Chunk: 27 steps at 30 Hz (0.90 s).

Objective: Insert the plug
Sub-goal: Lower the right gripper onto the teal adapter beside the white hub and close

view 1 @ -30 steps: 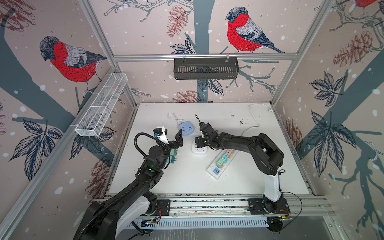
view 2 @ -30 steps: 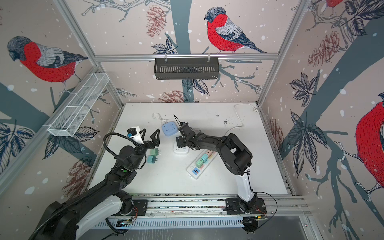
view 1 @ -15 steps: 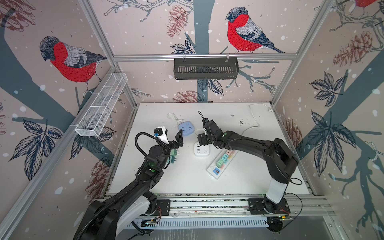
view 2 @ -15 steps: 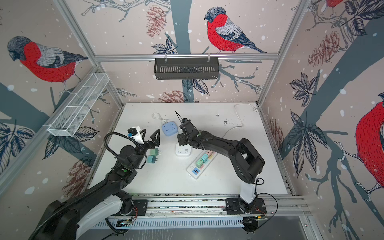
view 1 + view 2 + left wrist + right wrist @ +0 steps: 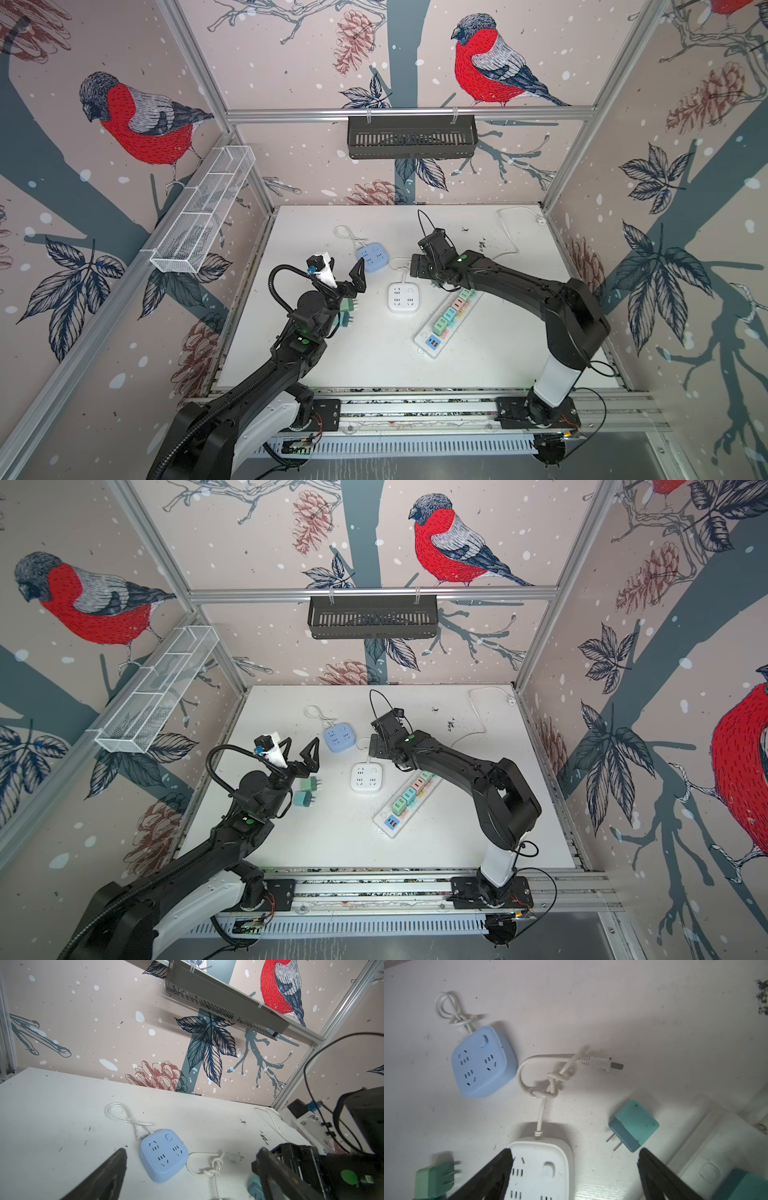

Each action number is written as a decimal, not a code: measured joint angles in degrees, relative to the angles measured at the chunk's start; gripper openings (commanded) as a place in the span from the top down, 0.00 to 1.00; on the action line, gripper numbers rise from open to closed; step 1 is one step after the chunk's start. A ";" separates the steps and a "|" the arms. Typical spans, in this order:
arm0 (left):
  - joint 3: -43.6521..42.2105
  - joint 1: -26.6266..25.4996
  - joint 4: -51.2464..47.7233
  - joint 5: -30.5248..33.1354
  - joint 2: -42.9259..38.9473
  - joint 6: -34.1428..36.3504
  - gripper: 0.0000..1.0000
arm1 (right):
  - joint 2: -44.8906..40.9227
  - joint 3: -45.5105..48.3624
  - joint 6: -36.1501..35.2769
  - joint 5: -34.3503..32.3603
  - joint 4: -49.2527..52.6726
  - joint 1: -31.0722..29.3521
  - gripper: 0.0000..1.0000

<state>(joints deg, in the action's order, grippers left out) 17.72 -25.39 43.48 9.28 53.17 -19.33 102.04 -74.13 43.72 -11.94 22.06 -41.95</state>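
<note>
Both arms empty, plug lying loose

My right fingers (image 5: 648,1163) stand spread and hold nothing; the teal plug (image 5: 633,1125) lies flat on the tabletop (image 5: 654,1022) just off one fingertip, the white socket cube (image 5: 542,1167) under the opposite one; closing from here I could nip the cube's edge or catch the plug askew, and skewed prongs would miss the slots; the cube sits loose, so a push may slide it; my left fingers (image 5: 311,754), spread too, hang near the green plugs (image 5: 308,784).
</note>
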 measured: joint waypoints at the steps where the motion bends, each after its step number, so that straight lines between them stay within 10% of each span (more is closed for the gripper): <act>1: 0.00 0.00 -0.02 0.00 -0.02 -0.11 0.03 | 0.55 0.00 0.26 0.28 0.70 0.15 0.05; 27: -0.13 0.07 0.35 0.00 -0.26 -0.15 0.03 | 13.68 -4.57 1.01 2.80 1.79 4.22 0.06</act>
<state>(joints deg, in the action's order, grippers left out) 17.58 -25.32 43.83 9.28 52.90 -19.49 115.72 -78.70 44.73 -9.15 23.86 -37.74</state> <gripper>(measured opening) 0.967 0.943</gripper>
